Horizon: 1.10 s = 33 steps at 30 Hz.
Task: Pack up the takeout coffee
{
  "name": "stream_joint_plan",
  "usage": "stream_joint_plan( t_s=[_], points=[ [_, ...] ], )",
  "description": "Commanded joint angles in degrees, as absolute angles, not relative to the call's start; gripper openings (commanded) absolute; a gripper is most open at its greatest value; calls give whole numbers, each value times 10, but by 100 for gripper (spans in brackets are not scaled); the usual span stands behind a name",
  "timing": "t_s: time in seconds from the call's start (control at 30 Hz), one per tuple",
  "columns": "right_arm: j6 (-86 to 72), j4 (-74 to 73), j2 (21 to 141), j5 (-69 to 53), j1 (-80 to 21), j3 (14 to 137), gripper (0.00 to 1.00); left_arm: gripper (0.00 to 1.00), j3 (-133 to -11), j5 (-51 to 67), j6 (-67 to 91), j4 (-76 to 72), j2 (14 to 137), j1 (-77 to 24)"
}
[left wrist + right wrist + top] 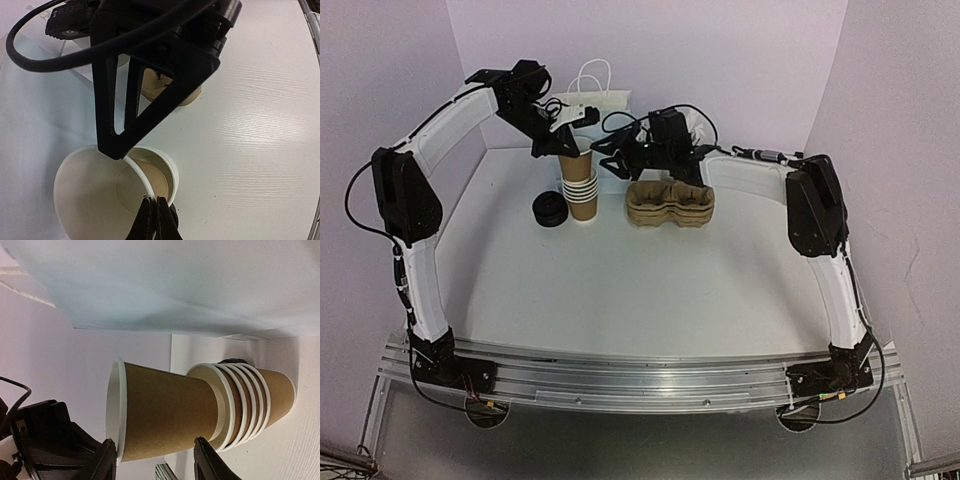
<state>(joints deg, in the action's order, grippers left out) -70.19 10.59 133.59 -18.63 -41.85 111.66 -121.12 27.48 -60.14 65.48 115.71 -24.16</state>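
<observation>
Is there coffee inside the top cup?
Empty. The left wrist view looks down into the cup: only white walls and a bare bottom, no liquid, and no lid on it.

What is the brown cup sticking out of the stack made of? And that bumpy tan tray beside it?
The small brown paper cup looks like kraft paper, with a matte brown wall and a white rolled rim. The tan moulded cup tray seems to be pressed paper pulp, dull with soft rounded wells, though its surface is too small to see clearly.

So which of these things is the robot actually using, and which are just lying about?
In use: the brown cup, pinched by the left gripper.
Lying about for now: stack of cups, black lids, pulp carriers, white bag.
</observation>
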Motion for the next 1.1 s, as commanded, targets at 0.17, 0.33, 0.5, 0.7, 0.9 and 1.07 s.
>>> stream_joint_plan(
  t_s=[0.17,0.33,0.5,0.7,0.9,1.07],
  points=[
    [-638,84,1251,-171,-419,1119,61,0,-1178,291,-634,601,1038,-238],
    [-588,43,1186,-146,-419,1077,66,0,-1124,331,-684,636,975,-256],
    [-533,5,1091,-80,-418,986,71,0,-956,351,-708,594,884,-293],
    [-490,-115,1033,-17,-419,928,74,0,-739,386,-724,455,818,-348],
    [-497,-118,1017,-11,-419,869,74,0,-627,420,-741,310,853,-361],
    [-507,-118,1016,-15,-422,839,74,0,-608,415,-746,271,906,-361]
  ],
)
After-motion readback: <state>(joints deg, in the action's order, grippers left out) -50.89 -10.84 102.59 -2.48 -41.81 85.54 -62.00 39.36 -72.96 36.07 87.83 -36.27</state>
